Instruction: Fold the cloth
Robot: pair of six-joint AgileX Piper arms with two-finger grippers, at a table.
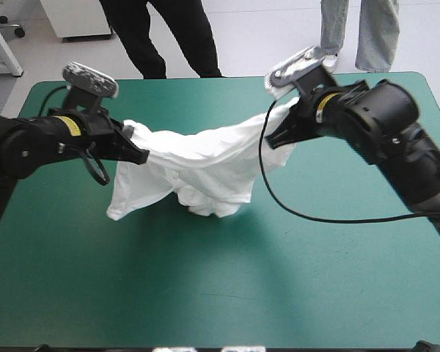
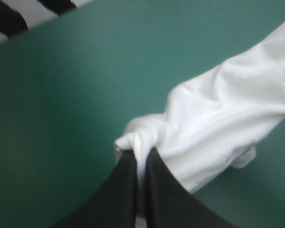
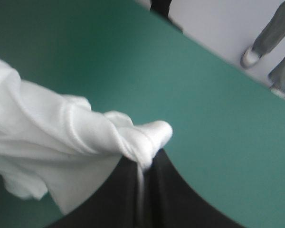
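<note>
Grippers both clamped: left gripper (image 1: 138, 155) and right gripper (image 1: 276, 137) each pinch a bunched edge of the T-shirt (image 1: 205, 165) — it hangs stretched between them, middle sagging onto the table (image 1: 205, 293) — no fold made yet, I judge

The left gripper (image 2: 141, 156) pinches a bunched fold of the white T-shirt (image 2: 223, 118), its black fingers (image 2: 121, 190) all but closed, the fabric stretching away over the teal-green table (image 2: 76, 95), whose edge shows beyond.
</note>
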